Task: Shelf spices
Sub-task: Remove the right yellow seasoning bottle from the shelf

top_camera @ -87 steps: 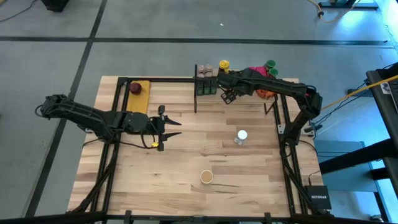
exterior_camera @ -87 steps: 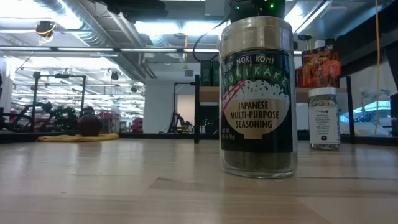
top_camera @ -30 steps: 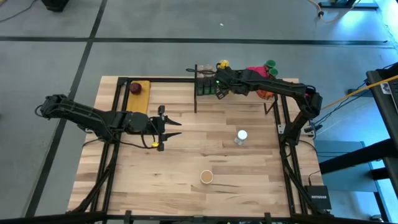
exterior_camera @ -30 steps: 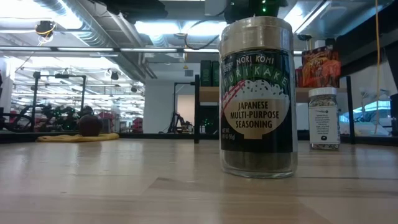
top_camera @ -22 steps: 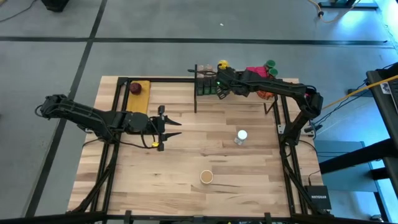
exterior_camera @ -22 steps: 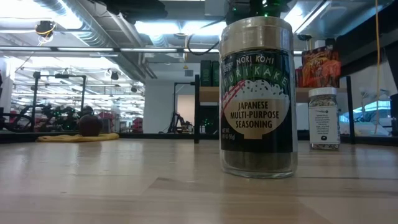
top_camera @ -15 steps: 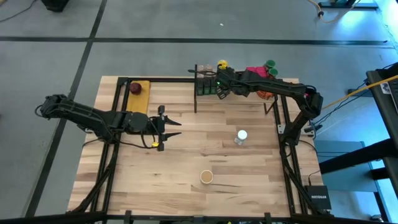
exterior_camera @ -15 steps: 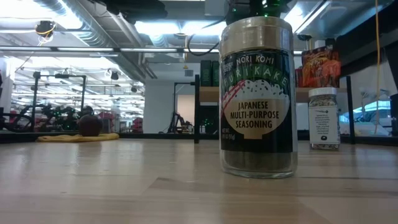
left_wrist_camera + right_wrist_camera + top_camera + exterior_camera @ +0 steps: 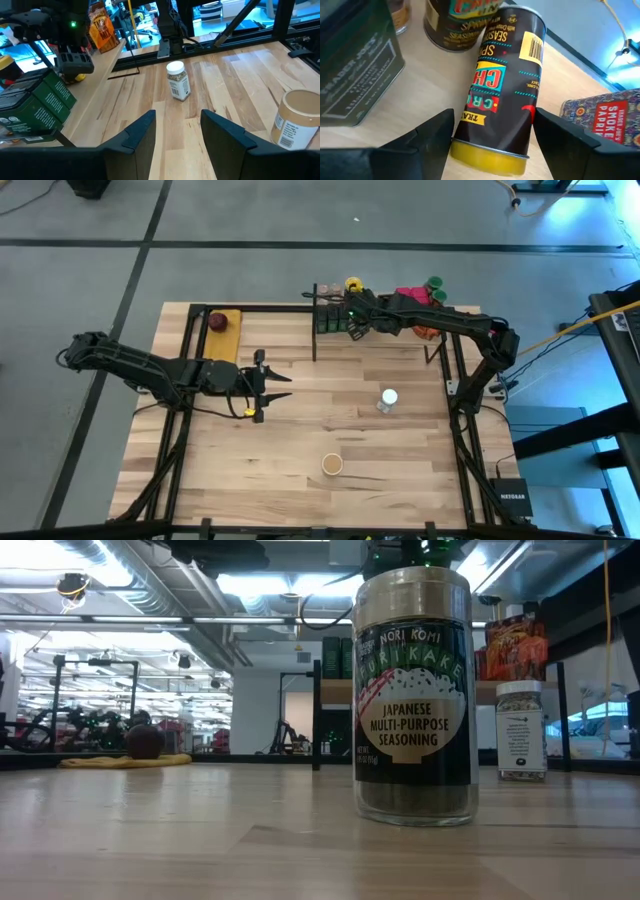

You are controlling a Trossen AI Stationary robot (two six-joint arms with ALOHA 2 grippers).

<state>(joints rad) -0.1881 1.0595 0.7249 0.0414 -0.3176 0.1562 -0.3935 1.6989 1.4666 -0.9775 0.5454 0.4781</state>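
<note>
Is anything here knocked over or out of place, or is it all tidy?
One thing stands out: on the shelf, a dark canister with a yellow lid leans steeply between the right gripper's open fingers, not upright like the green tins beside it. Two jars stand upright on the table, not yet shelved.
</note>
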